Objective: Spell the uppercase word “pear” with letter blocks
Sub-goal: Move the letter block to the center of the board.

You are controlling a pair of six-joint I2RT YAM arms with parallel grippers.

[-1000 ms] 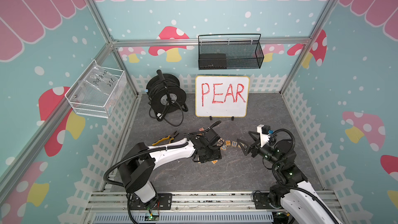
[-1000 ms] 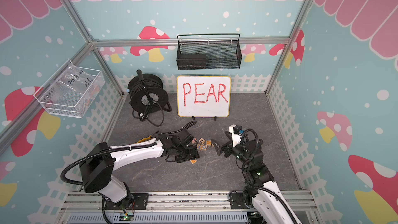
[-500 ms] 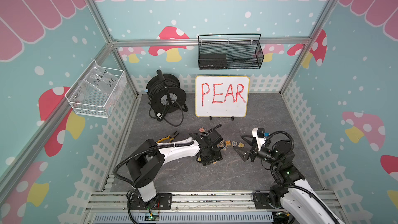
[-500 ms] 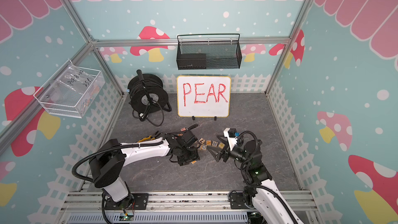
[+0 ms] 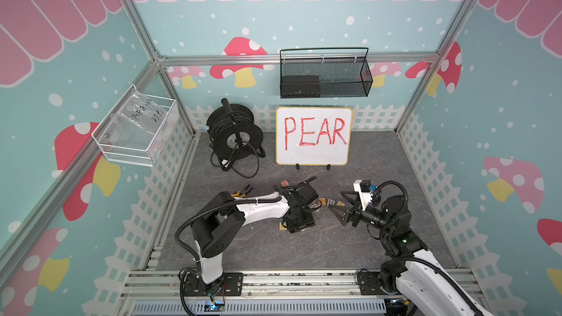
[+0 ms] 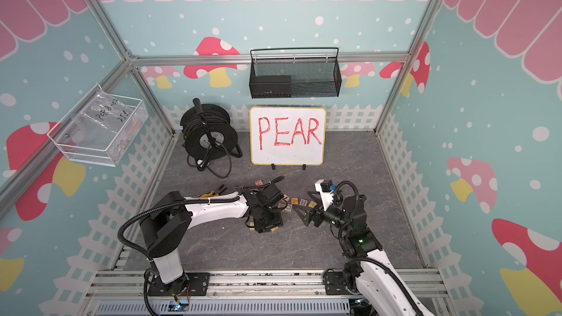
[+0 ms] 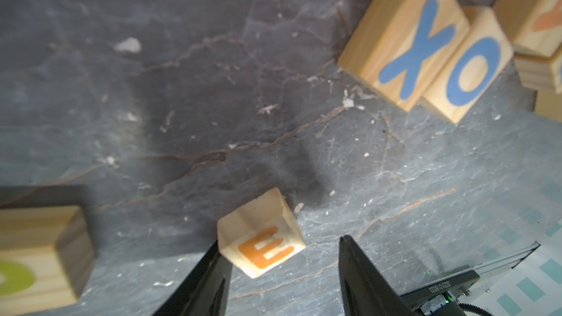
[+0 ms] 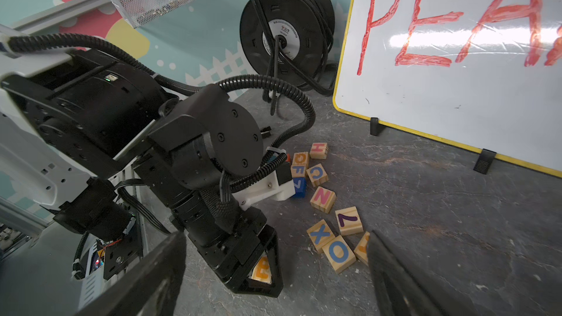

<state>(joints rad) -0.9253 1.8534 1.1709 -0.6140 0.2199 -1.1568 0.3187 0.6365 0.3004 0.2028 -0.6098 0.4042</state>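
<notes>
The letter block E point(image 7: 261, 235), pale wood with an orange capital, lies on the grey floor between the fingers of my left gripper point(image 7: 279, 240). One finger touches its corner. The other finger point(image 7: 349, 256) stands apart from it, so the jaws are open. In the right wrist view the same E point(image 8: 263, 269) shows inside the left gripper's black fingers. My right gripper point(image 5: 340, 208) hangs open and empty to the right, beside a short row of letter blocks point(image 6: 299, 202). A block with a yellow-green letter point(image 7: 33, 253) lies close beside the left gripper point(image 5: 299, 224), cut off by the frame.
Loose wooden cubes X point(image 8: 319, 234), O point(image 8: 337, 252), 7 point(image 8: 349, 220), N point(image 8: 322, 199), Q point(image 8: 317, 174) and H point(image 8: 318, 150) lie in a cluster with a blue cube point(image 8: 299, 185). A whiteboard reading PEAR point(image 5: 313, 135) and a cable reel point(image 5: 234, 135) stand at the back. Pliers point(image 5: 243, 191) lie left.
The left arm's elbow has swung right and its gripper has crept toward the front. The right gripper has drawn slightly left and tilted downward.
</notes>
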